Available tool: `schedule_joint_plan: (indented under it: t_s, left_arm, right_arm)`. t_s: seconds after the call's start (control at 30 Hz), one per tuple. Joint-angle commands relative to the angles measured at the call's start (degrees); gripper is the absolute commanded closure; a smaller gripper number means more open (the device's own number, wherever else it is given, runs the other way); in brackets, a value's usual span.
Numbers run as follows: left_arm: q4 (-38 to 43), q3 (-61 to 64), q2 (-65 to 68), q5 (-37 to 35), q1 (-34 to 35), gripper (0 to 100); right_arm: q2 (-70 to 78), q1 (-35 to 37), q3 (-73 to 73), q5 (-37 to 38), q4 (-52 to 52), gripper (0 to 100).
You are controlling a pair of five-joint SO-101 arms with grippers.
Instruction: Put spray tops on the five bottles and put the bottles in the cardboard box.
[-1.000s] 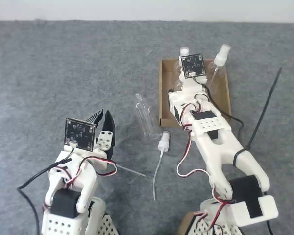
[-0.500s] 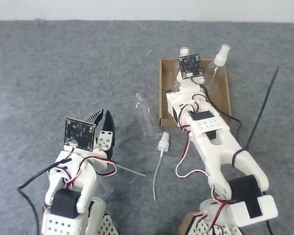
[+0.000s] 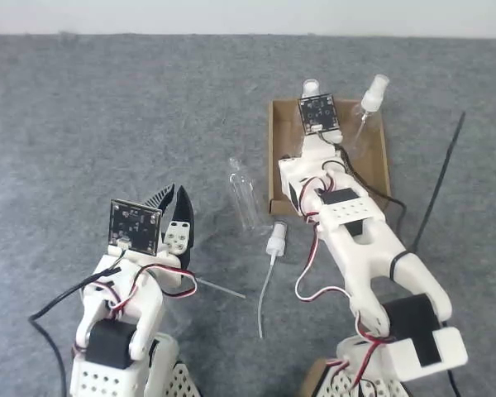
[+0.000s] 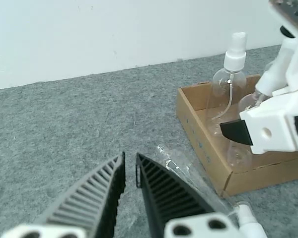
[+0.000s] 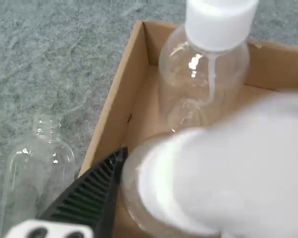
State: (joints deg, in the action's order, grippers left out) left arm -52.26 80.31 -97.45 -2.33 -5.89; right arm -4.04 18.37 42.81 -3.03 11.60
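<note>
Left claw (image 4: 130,157) barely parted, empty. Ahead and to its right, a loose spray top (image 3: 275,238) and an uncapped bottle (image 3: 244,197) lie on the table (image 3: 107,107). Farther right, right claw (image 5: 174,163) clasps a capped bottle (image 4: 237,152) inside the cardboard box (image 3: 273,153).

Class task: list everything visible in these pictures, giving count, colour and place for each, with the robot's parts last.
cardboard box: one, brown, on the carpet beneath the right arm.
bottles with spray tops: at least three, clear with white tops, in the cardboard box; the arm hides part.
open bottle: one, clear, lying on the carpet beside the box.
loose spray top: one, white with long tube, by the box's corner.
thin tube: one, clear, near the left arm.
carpet: one, grey, under everything.
left gripper: one, black, jaws slightly apart, empty.
right gripper: one, black, in the box holding a bottle.
</note>
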Motion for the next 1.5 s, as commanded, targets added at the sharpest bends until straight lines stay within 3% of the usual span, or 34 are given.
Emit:
schedule_joint_plan:
  t_s: [0.0, 0.13, 0.77, 0.87, 1.03, 1.2, 1.37, 1.47]
  left_arm:
    - [1.3, -0.2, -1.1, 0.3, 0.3, 97]
    - [1.3, -0.2, -1.1, 0.4, 0.3, 97]
    - [1.5, 0.0, -0.8, -0.2, 0.0, 97]
    - [1.0, -1.8, -0.6, -1.1, 0.3, 97]
    - [-2.1, -7.7, -0.5, -0.9, 3.6, 97]
    - [-2.2, -14.4, 4.4, -0.8, 8.4, 97]
    - [-3.7, -30.2, 21.4, -0.5, 18.3, 97]
    - [-7.6, -39.5, 32.4, 3.4, 21.5, 97]
  right_arm:
    - [-1.2, 0.1, -2.3, -0.1, -0.5, 70.8]
    - [-3.9, 0.0, -2.6, -0.1, 0.4, 70.8]
    - [-35.8, 0.4, -3.3, 3.8, 24.1, 70.9]
    - [-37.1, 4.1, -5.8, 3.6, 32.1, 70.9]
    - [-36.6, 17.5, -10.9, 2.5, 41.8, 70.9]
    - [-29.9, 25.6, -12.5, -1.1, 41.0, 70.9]
    - [-18.8, 26.4, -12.8, -1.6, 34.8, 70.9]
    - [-12.3, 26.5, -12.8, -1.6, 27.9, 70.9]
